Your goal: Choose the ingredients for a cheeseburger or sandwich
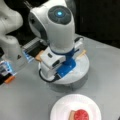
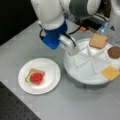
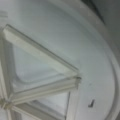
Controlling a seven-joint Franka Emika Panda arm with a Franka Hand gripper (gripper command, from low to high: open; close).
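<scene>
On the grey worktop (image 2: 75,105), nearest in a front view, a white plate (image 2: 51,71) is carrying the part-built sandwich (image 2: 35,77): toast, lettuce, tomato. Beyond it, the claw (image 2: 72,50) is hanging over an empty section of the divided tray (image 2: 82,75), its opening impossible to tell; toast slice (image 2: 98,40), patty (image 2: 114,52) and cheese square (image 2: 110,72) are sitting unpicked

White divided tray (image 3: 100,62) with raised ribs (image 3: 40,53), holding toast, patty and cheese.

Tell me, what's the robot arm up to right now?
Gripper over the white divided tray, fingers hidden. Stacked sandwich of toast, green lettuce and red tomato sits on the small white plate. Nothing blocking.
</scene>
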